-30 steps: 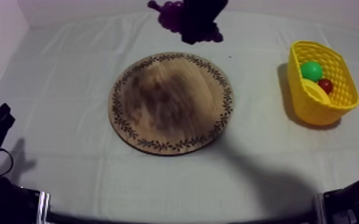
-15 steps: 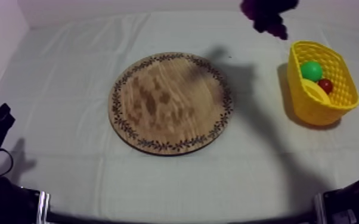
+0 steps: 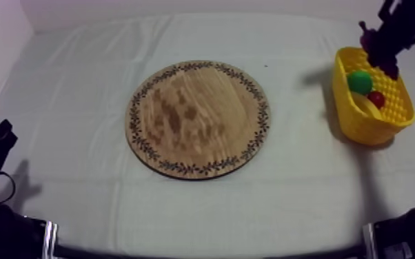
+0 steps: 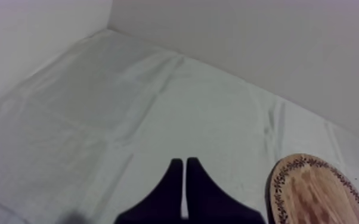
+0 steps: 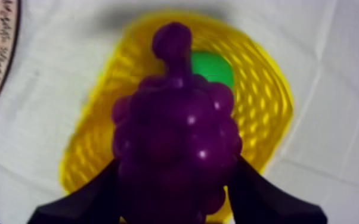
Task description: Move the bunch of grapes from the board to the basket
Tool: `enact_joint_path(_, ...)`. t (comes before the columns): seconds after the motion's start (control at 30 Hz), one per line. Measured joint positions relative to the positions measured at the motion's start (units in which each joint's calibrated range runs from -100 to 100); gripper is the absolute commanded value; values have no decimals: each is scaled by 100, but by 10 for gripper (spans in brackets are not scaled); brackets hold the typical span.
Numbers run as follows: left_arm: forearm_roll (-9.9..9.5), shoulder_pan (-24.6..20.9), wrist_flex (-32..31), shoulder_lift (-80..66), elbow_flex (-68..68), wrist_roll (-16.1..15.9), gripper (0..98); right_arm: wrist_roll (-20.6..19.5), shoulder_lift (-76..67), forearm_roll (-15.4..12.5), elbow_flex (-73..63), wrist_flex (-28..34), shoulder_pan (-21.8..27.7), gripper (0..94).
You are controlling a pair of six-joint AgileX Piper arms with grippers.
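A table under a grey-white cloth spreads across the top view, and near its middle lies a round wooden board with a dark leaf-patterned rim. Well apart from it, at the table's right side, stands a yellow lattice-walled plastic basket. My right arm comes in from the upper right, and the right gripper hangs over the basket's far rim. In the right wrist view its two black fingers are pinched on either side of a glossy dark purple bunch of toy grapes, which hangs stem forward directly above the basket's opening, clear of the board. My left gripper rests low at the table's left side, over bare cloth beside the board's edge, its fingers pressed together into a narrow wedge. Inside the basket sit a round green toy fruit and, just beside it, a small red fruit.
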Motion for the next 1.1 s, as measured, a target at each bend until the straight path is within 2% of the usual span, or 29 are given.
enact_joint_path(0.17, 0, 0, 0, 0, 0, 0, 0, 1, 91, 0, 389, -201, 105, 357)
enact_joint_path(0.43, 0, 0, 0, 0, 0, 0, 0, -171, 628, 38, 827, -754, 139, 615)
enact_joint_path(0.57, 0, 0, 0, 0, 0, 0, 0, -226, 860, 35, 744, -841, 188, 686)
enact_joint_path(0.63, 0, 0, 0, 0, 0, 0, 0, -226, 895, 35, 682, -839, 210, 655)
enact_joint_path(0.83, 0, 0, 0, 0, 0, 0, 0, -149, 654, 25, 640, -803, 203, 433)
enact_joint_path(1.1, 0, 0, 0, 0, 0, 0, 0, 27, -242, -60, 990, -779, 127, 225)
